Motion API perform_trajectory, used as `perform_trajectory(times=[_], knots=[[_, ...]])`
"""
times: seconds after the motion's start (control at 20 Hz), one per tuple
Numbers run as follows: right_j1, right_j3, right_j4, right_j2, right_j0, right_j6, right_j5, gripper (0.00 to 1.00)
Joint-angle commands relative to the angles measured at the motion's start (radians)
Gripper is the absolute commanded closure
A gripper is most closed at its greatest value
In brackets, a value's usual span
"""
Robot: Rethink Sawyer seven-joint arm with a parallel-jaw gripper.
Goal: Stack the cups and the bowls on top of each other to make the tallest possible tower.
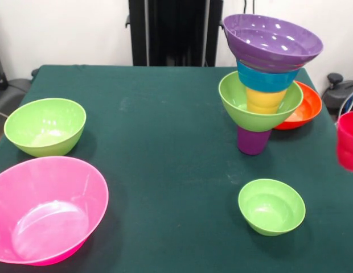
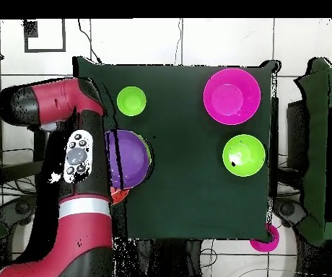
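The tower stands at the right of the front view: a purple cup [image 1: 253, 142] as base, then a lime green bowl [image 1: 245, 111], a yellow-orange cup [image 1: 264, 100], a blue bowl [image 1: 266, 80] and a wide purple bowl [image 1: 272, 41] on top, tilted a little. From overhead only the purple bowl [image 2: 129, 157] of the tower shows. The red cup [image 1: 349, 140] is cut by the right edge; I cannot tell what holds it. The red arm [image 2: 79, 155] lies along the table's left edge in the overhead view. The gripper itself does not show.
The orange-red bowl [image 1: 306, 106] sits just behind the tower. A small lime bowl [image 1: 271, 206] [image 2: 131, 100], a bigger lime bowl [image 1: 45, 126] [image 2: 243, 155] and the large hot pink bowl [image 1: 45, 210] [image 2: 232, 94] stand apart on the green table [image 1: 165, 114].
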Motion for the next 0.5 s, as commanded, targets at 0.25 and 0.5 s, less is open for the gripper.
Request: perform_trajectory(times=[0.25, 0.5], knots=[[-0.17, 0.114, 0.081, 0.109, 0.01, 0.077, 0.02, 1.0], [-0.24, 0.119, 0.105, 0.113, -0.007, 0.032, 0.06, 1.0]])
